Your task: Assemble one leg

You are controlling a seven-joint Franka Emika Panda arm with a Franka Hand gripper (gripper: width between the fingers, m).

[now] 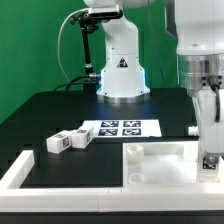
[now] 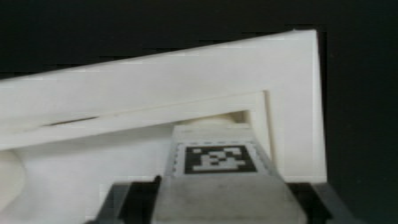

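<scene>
My gripper (image 1: 208, 148) hangs at the exterior view's right, shut on a white leg (image 1: 209, 158) held upright. The leg's lower end is at the right part of the large flat white panel (image 1: 160, 160); I cannot tell whether it touches. In the wrist view the leg (image 2: 221, 185), with a square tag on its face, fills the gap between the two dark fingers (image 2: 128, 203). Beyond it lie the panel (image 2: 143, 95) and a rounded recess near its corner. Two more legs (image 1: 58, 142) (image 1: 80, 137) lie side by side on the black table at the exterior view's left.
The marker board (image 1: 120, 128) lies flat on the table behind the panel. A white rail (image 1: 20, 172) runs along the front left edge. The robot's white base (image 1: 122, 70) stands at the back, with a green backdrop behind it.
</scene>
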